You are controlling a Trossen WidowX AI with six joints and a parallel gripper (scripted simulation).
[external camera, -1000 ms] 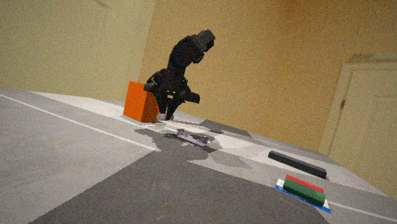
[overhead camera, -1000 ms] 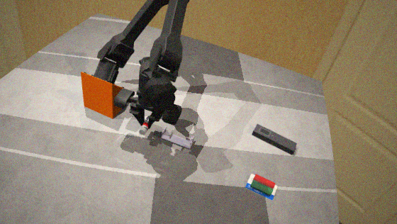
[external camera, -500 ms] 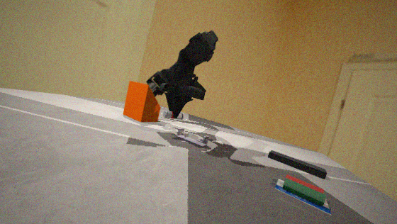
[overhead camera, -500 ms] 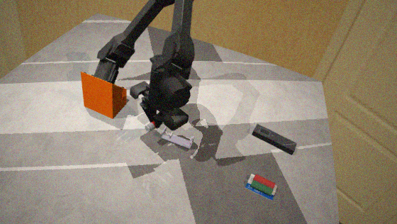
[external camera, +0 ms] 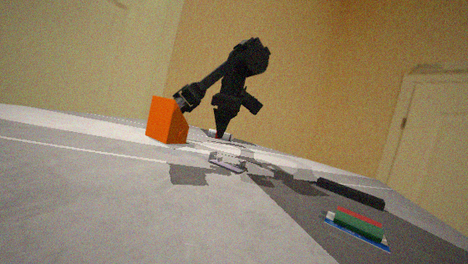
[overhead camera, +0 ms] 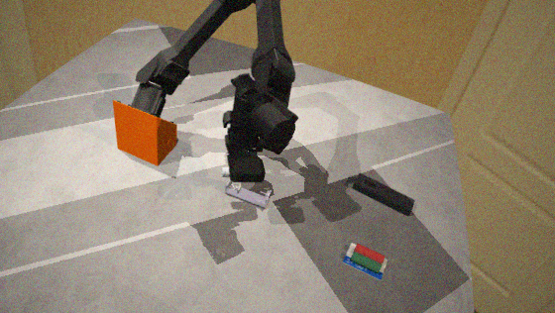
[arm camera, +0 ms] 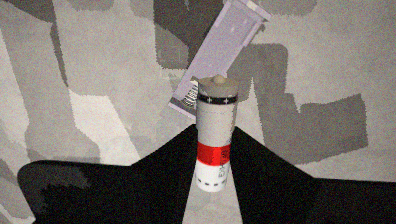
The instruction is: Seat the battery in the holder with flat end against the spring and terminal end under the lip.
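Observation:
My gripper (external camera: 219, 136) (arm camera: 213, 131) is shut on the battery (overhead camera: 226, 171) (external camera: 226, 136) (arm camera: 216, 115), gripping it around its middle. The battery is white and grey with a red band. In the wrist view its terminal nub points up the frame and its flat end points down between the fingers. The pale lilac holder (overhead camera: 250, 196) (external camera: 227, 165) (arm camera: 220, 45) lies on the table, empty. Its coil spring (arm camera: 191, 94) is at the end near the battery's terminal in the wrist view. The holder is turned at an angle to the battery. In the top view the fingertips are hidden.
An orange block (overhead camera: 136, 131) (external camera: 160, 121) stands on the left by the arm's lower part. A long black bar (overhead camera: 384, 194) (external camera: 351, 193) lies to the right. A red and green piece on a blue and white base (overhead camera: 367, 260) (external camera: 359, 225) lies nearer the front right.

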